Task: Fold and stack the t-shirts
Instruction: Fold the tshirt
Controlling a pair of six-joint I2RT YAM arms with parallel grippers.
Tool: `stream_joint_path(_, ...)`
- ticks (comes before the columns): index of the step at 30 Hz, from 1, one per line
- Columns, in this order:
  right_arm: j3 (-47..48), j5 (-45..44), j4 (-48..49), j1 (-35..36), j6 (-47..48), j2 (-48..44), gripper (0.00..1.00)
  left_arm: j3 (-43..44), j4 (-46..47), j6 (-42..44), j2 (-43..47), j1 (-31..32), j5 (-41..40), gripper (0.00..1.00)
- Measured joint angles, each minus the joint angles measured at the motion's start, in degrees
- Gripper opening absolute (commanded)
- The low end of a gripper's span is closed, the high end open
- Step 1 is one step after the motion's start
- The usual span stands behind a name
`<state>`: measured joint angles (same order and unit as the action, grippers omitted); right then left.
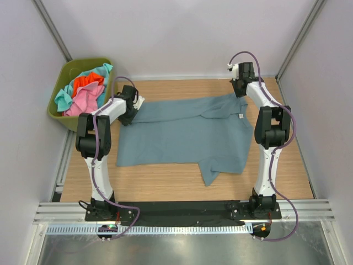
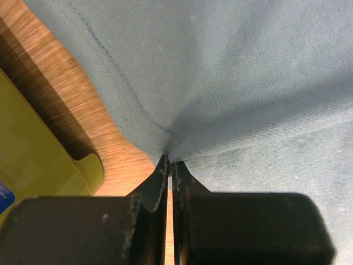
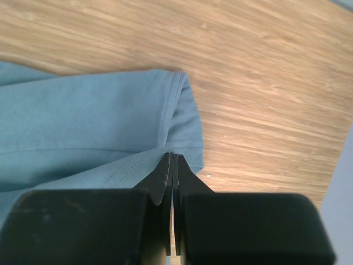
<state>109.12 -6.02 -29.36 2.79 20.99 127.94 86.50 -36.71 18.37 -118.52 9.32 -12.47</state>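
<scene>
From above, the slate-blue t-shirt (image 1: 182,135) lies spread flat on the wooden table (image 1: 165,185), its long axis running sideways away from the olive-green bin (image 1: 59,115). The bin holds the pink shirt (image 1: 83,102), orange-red shirt (image 1: 89,81) and turquoise shirt (image 1: 62,99). The left gripper (image 1: 132,109) sits at the spread shirt's far corner just beside the bin, the right gripper (image 1: 241,87) at the far corner well away from the bin. From both, the cloth lies toward the arm bases, so a fold probably means drawing that far edge back, neither arm better placed

Left wrist: the jaws are clamped on the hemmed corner, cloth puckering into the tips, the bin's wall close alongside

Right wrist: the jaws are pinched tight on a stitched edge, perhaps a sleeve end; the bin is out of sight
</scene>
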Motion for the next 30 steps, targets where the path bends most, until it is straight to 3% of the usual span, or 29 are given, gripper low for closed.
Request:
stream_joint_path(20,3.30,-4.92,2.82,-0.02,1.14,4.31,0.01,0.00,0.02,0.00,0.00,0.00,-0.20,0.00)
stream_joint_path(21,3.50,-5.16,2.82,0.00,1.14,4.33,0.06,0.00,0.02,0.00,-0.02,0.04,-0.20,0.00)
stream_joint_path(22,3.63,-5.51,2.95,-0.02,1.14,4.37,0.32,0.00,0.02,0.00,-0.02,0.04,-0.22,0.00)
stream_joint_path(25,3.85,-6.91,3.69,0.00,0.68,4.35,0.75,0.00,0.02,0.00,-0.02,0.07,-0.33,0.00)
stream_joint_path(28,3.80,-7.56,3.93,-0.02,0.50,3.96,0.82,0.00,0.04,0.00,-0.02,0.07,-0.44,0.00)
stream_joint_path(30,3.50,-6.27,3.02,-0.02,-0.81,2.67,0.82,0.00,0.04,0.00,-0.02,0.09,-0.46,0.00)
